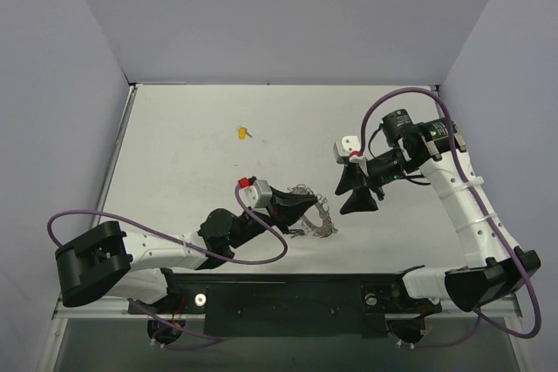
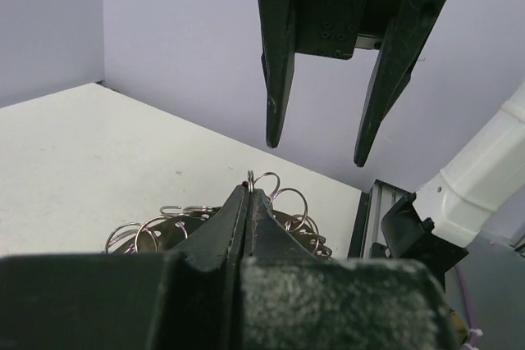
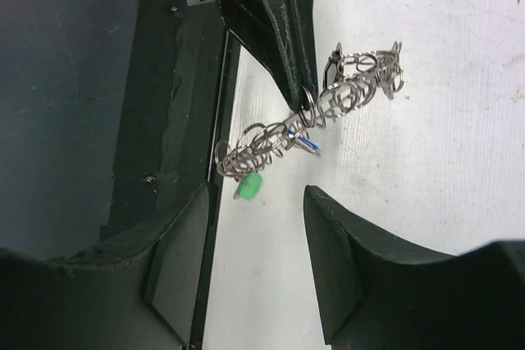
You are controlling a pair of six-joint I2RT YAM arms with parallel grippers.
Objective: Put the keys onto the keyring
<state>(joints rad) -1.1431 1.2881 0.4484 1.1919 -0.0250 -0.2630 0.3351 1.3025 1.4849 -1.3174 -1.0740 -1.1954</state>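
Your left hand (image 1: 309, 205) was clamped on the keyring (image 1: 321, 224) well above the counter. Your right hand (image 1: 340, 202), spread and empty, hung just right of it. The yellow key (image 1: 241, 133) lay well beyond, a little to the left.

No text, label, brand, number or sign can be read in any of the three views. In the top view, the white-and-red unit on the left wrist (image 1: 259, 187) and the white-and-red unit on the right wrist (image 1: 350, 147) are too small to show any marking.
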